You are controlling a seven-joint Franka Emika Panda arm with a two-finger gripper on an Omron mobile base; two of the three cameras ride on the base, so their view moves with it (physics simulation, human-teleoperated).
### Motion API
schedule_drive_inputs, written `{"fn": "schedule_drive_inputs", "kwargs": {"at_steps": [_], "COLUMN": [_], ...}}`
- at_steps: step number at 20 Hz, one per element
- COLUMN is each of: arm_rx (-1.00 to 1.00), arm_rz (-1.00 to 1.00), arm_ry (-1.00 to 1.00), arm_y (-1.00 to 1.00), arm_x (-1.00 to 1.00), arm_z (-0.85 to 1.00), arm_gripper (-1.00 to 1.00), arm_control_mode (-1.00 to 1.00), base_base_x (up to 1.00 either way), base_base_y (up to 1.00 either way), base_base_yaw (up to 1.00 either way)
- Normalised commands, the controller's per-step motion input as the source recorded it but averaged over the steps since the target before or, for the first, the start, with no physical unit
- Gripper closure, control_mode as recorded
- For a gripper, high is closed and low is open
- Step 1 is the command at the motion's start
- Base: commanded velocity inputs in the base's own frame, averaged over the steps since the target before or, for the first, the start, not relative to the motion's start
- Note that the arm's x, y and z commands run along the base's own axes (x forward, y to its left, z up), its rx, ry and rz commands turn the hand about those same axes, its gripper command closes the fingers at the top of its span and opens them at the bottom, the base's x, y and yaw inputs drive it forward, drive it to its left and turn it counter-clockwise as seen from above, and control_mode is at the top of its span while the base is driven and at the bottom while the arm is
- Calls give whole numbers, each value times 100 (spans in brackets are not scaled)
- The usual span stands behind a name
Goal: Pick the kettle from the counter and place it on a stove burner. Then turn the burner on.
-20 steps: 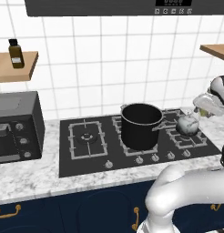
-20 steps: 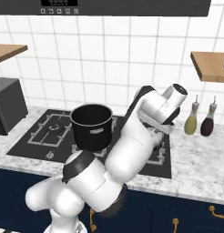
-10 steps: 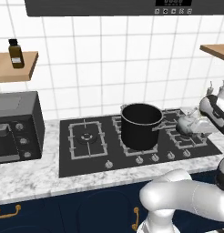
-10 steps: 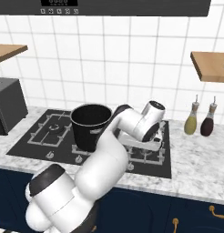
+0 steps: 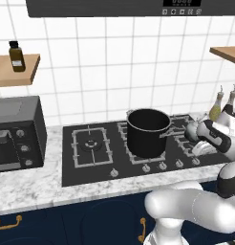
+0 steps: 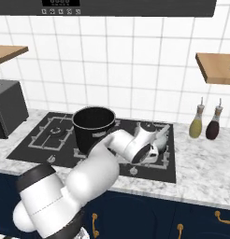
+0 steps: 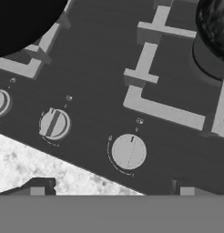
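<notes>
The small silver kettle [image 5: 191,129] stands on the right burner of the black stove [image 5: 90,162], and its rounded body shows at the top right of the hand view [image 7: 216,22]. My gripper [image 7: 112,189] is open, low over the stove's front right edge where it meets the marble counter [image 7: 50,168]. Nothing lies between its fingertips [image 7: 38,189]. A round white knob [image 7: 127,151] sits just ahead of the gripper, with a second knob [image 7: 53,124] to its left. In the left base view my hand [image 5: 212,137] partly covers the kettle.
A tall black pot [image 5: 148,131] stands on the middle burner, close to the left of the kettle. Two oil bottles [image 6: 197,122] stand on the counter right of the stove. A dark oven box [image 5: 14,134] sits far left. Wooden shelves hang on both sides.
My hand has come down from high above the kettle to the front of the stove by the knobs. The kettle and the pot have not moved.
</notes>
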Motion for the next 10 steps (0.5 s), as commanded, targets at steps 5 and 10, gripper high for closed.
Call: {"fn": "schedule_drive_inputs", "kwargs": {"at_steps": [5,10], "arm_rx": [0,1], "arm_rz": [-2,-4], "arm_ry": [0,3], "arm_y": [-3,0], "arm_x": [8,0], "arm_z": [-12,-23], "arm_gripper": [-100,-100], "arm_control_mode": [-100,-100], "base_base_x": [0,0], "base_base_y": [0,0], "base_base_yaw": [0,0]}}
